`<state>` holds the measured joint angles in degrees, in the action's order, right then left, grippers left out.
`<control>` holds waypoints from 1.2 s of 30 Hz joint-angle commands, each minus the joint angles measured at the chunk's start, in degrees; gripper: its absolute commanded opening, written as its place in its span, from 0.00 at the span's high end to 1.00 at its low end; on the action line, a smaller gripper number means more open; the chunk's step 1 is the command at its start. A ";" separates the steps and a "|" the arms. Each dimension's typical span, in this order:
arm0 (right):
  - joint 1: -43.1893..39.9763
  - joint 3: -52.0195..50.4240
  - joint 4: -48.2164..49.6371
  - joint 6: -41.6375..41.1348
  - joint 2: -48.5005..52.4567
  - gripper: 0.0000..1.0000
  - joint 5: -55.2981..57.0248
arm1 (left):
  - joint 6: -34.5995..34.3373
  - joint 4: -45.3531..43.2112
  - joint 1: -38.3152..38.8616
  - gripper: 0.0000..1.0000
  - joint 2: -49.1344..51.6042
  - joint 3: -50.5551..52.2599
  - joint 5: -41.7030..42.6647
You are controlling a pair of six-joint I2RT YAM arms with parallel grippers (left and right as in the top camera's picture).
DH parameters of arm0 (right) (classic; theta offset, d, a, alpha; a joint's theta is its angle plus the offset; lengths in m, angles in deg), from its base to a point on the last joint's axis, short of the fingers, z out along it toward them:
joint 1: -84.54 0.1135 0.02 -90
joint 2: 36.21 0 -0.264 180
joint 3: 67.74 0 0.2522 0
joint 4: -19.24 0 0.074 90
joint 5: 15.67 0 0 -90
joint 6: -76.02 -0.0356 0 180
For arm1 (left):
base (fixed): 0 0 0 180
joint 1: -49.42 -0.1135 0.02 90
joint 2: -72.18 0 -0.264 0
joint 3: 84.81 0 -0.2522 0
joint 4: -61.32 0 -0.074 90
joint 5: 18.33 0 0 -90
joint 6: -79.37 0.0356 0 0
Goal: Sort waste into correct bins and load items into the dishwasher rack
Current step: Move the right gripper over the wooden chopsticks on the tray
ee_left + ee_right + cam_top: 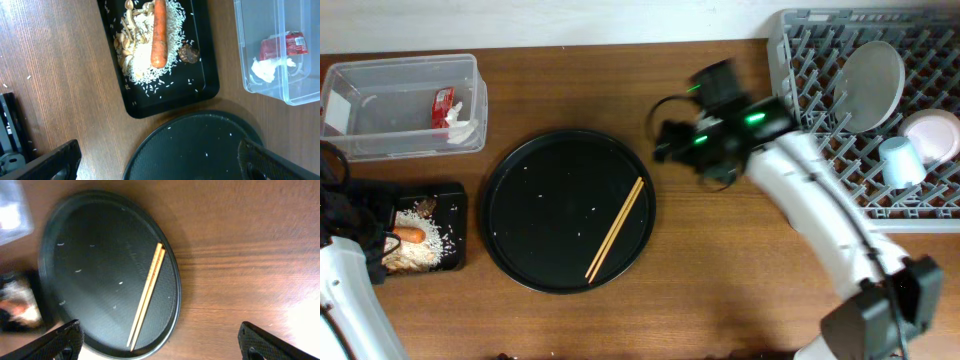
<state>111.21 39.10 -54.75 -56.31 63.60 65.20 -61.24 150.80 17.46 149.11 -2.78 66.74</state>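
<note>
The clear tub (405, 70) at the back left holds a red sachet wrapper (282, 46) and a crumpled white tissue (265, 69). In front of it the shallow black tray (210, 85) carries rice scraps (145, 60), an orange carrot (159, 35) and a brown lump (189, 53). The grey dishwasher rack (800, 60) at the back right holds the white plate (871, 85), the pale-blue cup (900, 162) and the small white dish (932, 135). My left gripper (160, 167) is open and empty near the black tray. My right gripper (665, 135) is open and empty between the rack and the round tray.
A large round black tray (568, 210) lies mid-table with a pair of wooden chopsticks (615, 229) and a few rice grains on it. The right arm (820, 220) stretches from the front right corner towards the middle.
</note>
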 commanded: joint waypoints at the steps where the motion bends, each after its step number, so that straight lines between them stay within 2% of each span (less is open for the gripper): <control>1: 9.18 -0.28 3.80 -11.58 4.33 0.02 10.51 | -0.57 0.02 -0.20 0.01 -0.39 -0.07 -0.42; 6: 16.63 -0.28 10.32 -12.37 10.25 0.01 10.51 | -0.57 0.02 -0.20 0.01 -0.39 -0.07 -0.42; 9: 18.34 -0.28 11.26 -16.13 14.34 0.11 10.51 | -0.57 0.02 -0.20 0.01 -0.39 -0.07 -0.42; 12: 18.32 -0.28 11.21 -19.10 18.18 0.13 9.99 | -0.57 0.02 -0.20 0.01 -0.39 -0.07 -0.42; 17: 18.32 -0.28 11.61 -19.50 21.49 0.20 9.77 | -0.57 0.02 -0.20 0.01 -0.39 -0.07 -0.42; 36: 18.38 -0.28 16.70 -19.71 24.24 0.25 8.04 | -0.57 0.02 -0.20 0.01 -0.39 -0.07 -0.42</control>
<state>129.64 39.06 -38.82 -75.50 86.09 73.22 -61.24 150.78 17.46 149.11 -2.78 66.76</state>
